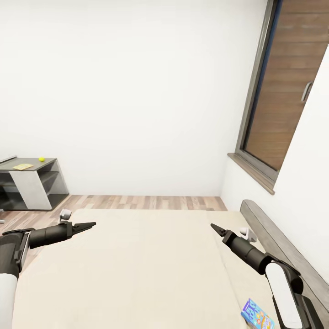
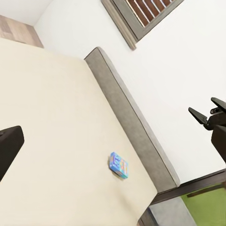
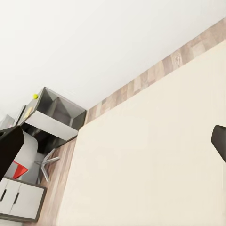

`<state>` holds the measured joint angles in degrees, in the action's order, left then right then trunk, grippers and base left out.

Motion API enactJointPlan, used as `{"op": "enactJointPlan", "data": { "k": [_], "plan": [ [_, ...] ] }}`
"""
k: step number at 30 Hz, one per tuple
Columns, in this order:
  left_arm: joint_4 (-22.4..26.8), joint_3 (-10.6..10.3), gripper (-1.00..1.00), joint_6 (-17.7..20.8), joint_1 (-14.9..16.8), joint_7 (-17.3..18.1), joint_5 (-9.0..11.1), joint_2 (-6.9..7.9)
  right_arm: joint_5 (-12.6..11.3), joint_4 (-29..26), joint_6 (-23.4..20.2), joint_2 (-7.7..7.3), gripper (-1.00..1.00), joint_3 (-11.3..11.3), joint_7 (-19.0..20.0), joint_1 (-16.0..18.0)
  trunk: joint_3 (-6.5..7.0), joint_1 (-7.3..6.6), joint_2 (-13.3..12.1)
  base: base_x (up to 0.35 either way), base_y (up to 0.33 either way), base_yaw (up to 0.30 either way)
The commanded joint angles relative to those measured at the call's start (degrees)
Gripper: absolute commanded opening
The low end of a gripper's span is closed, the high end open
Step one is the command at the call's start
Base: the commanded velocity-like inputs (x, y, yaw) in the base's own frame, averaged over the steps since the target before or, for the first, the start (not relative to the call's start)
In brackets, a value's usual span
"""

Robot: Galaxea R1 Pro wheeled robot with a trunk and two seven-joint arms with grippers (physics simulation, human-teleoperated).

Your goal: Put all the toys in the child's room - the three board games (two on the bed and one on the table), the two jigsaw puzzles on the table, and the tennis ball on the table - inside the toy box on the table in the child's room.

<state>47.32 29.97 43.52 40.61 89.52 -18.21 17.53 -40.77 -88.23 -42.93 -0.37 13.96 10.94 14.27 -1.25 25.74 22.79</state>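
Note:
A small blue board game (image 1: 257, 315) lies on the cream bed (image 1: 137, 269) near its grey headboard (image 1: 274, 242); the left wrist view shows the same board game (image 2: 119, 165). The table's (image 1: 45, 162) low dark grey section stands far left by the wall, with the tennis ball (image 1: 41, 159) and a yellow jigsaw puzzle (image 1: 23, 166) on it. The right wrist view also takes in the tennis ball (image 3: 35, 96). My left gripper (image 1: 89, 225) and right gripper (image 1: 215, 227) hover open and empty over the bed, far from the game. The toy box is out of view.
A wood-plank floor strip (image 1: 146, 202) runs between the bed and the white wall. A window (image 1: 283, 91) with a sill is in the right wall. A red-and-white chair (image 3: 19, 168) and white drawers (image 3: 19, 202) stand beside the table.

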Motion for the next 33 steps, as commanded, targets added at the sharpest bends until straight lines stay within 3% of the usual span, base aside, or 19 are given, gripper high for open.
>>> {"op": "enactJointPlan", "data": {
  "k": [1,33],
  "plan": [
    [0.05,0.17,1.00,0.60,0.08,0.48,-0.60,-0.04,0.16,-0.01,-0.31,-0.02,1.00,0.10,0.34,0.06,-0.13,0.04,0.13,0.000,-0.162,0.000],
    [0.05,0.17,1.00,0.60,0.08,0.48,-0.62,-0.22,0.16,0.06,-0.31,0.01,1.00,0.10,-0.15,0.06,-0.13,0.04,0.13,0.000,-0.186,0.000]
  ]
}}
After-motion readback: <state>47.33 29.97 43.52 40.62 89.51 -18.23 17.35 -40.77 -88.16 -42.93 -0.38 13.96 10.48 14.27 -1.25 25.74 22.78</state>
